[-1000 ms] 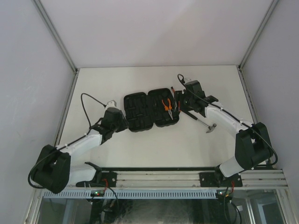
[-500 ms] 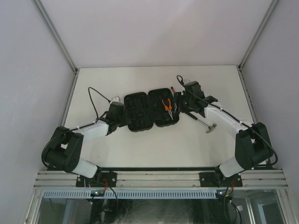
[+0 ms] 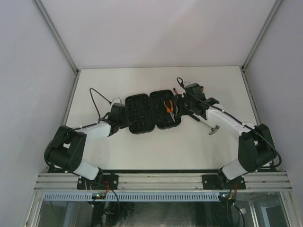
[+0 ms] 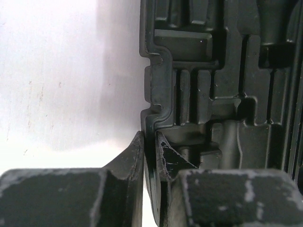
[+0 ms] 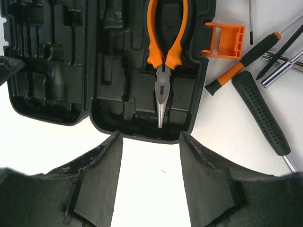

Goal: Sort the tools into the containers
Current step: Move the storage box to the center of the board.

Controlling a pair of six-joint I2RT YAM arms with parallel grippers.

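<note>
My left gripper (image 4: 149,140) pinches the side rim of the open black tool case (image 4: 199,94) to stop it sliding, while my right gripper (image 5: 150,142) hangs half open and empty near the orange pliers (image 5: 162,75) in their slot.

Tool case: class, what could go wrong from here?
1. The left gripper pinches only the thin rim of the tool case; it might slip, or tilt the case and unseat the pliers.
2. The open right gripper sits near the case; reaching for the loose screwdrivers, it could knock it.
</note>
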